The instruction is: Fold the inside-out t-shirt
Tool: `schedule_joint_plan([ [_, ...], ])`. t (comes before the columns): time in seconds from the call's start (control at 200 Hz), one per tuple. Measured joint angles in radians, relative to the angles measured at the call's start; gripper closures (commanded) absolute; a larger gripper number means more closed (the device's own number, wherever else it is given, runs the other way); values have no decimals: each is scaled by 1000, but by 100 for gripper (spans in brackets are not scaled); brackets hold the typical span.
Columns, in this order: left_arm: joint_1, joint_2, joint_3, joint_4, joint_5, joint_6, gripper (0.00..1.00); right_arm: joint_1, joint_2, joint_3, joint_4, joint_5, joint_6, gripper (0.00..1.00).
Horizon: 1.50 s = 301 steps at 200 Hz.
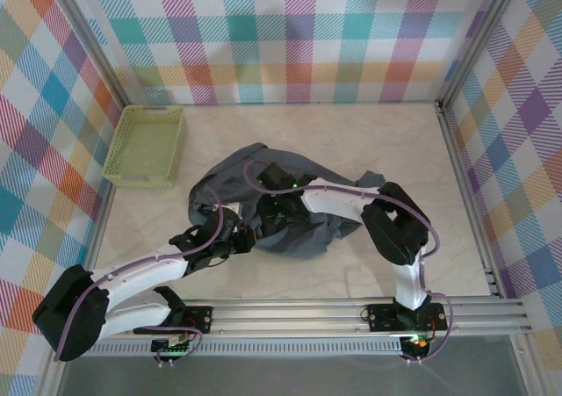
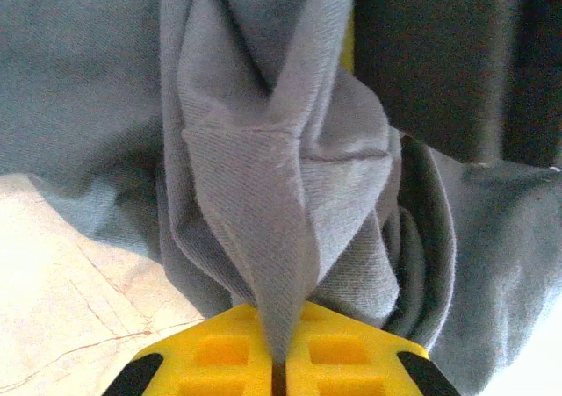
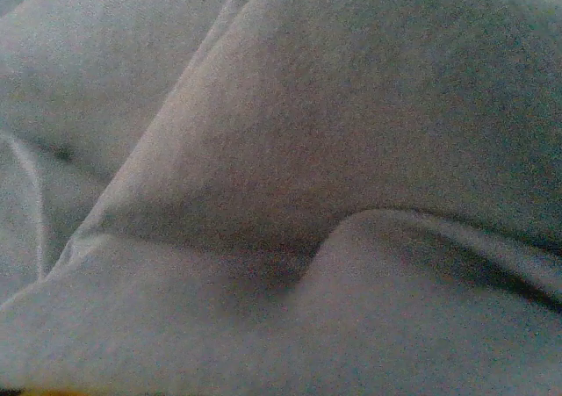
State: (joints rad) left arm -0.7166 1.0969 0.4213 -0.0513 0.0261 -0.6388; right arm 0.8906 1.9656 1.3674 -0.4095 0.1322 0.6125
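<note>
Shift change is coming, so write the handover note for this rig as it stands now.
Left gripper: shut on a pinched ridge of the t-shirt, at its near-left edge.
Right gripper: low over the middle of the cloth; it is about half open; whether it is closing cannot be told.
T-shirt: a crumpled heap mid-table, apart from the green basket at far left.
Done: no fold visible.
Left: spread it flat, then fold.

A pale marble-patterned table is recorded. A crumpled dark grey t-shirt is laid at centre; a lime-green basket is set at ten o'clock.
</note>
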Motion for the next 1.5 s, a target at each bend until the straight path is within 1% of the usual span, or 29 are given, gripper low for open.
schedule_joint_plan([
  [0.11,0,0,0,0,0,0,89,0,5,2,-16,21,-8,79],
  [0.195,0,0,0,0,-2,0,88,0,4,2,-21,34,-26,91],
  [0.245,0,2,0,0,-8,0,87,0,1,1,-25,37,-25,96],
  [0.35,2,12,2,-13,-29,0,82,0,-40,-23,-27,40,-37,100],
  [0.45,21,22,14,-43,-44,0,81,0,-125,-68,-29,32,-51,100],
  [0.52,64,30,26,-49,-34,0,79,0,-219,-116,-26,16,-62,100],
  [0.595,111,50,40,-49,-22,0,75,0,-338,-180,-8,-7,-80,100],
  [0.685,132,90,76,-55,-11,4,68,0,-467,-250,18,-47,-100,100],
  [0.755,132,115,113,-67,7,24,56,1,-534,-296,42,-79,-109,100],
  [0.855,108,101,152,-114,-8,62,41,1,-562,-333,61,-103,-120,100],
  [0.91,63,66,169,-146,-39,93,35,1,-560,-344,70,-109,-122,100],
  [0.985,-17,0,190,-171,-72,138,30,1,-560,-354,77,-117,-124,100],
  [1.03,-52,-33,202,-179,-84,166,31,0,-560,-354,80,-124,-126,100],
  [1.09,-82,-55,217,-180,-95,192,33,0,-560,-354,91,-134,-128,100],
  [1.23,-105,-5,245,-182,-125,228,40,0,-560,-354,111,-159,-135,100],
  [1.355,-123,103,279,-188,-188,232,39,0,-563,-354,119,-181,-151,100],
  [1.45,-125,156,293,-188,-235,229,33,1,-582,-370,126,-193,-159,100],
  [1.505,-125,181,304,-187,-251,225,35,1,-597,-383,126,-198,-163,100],
])
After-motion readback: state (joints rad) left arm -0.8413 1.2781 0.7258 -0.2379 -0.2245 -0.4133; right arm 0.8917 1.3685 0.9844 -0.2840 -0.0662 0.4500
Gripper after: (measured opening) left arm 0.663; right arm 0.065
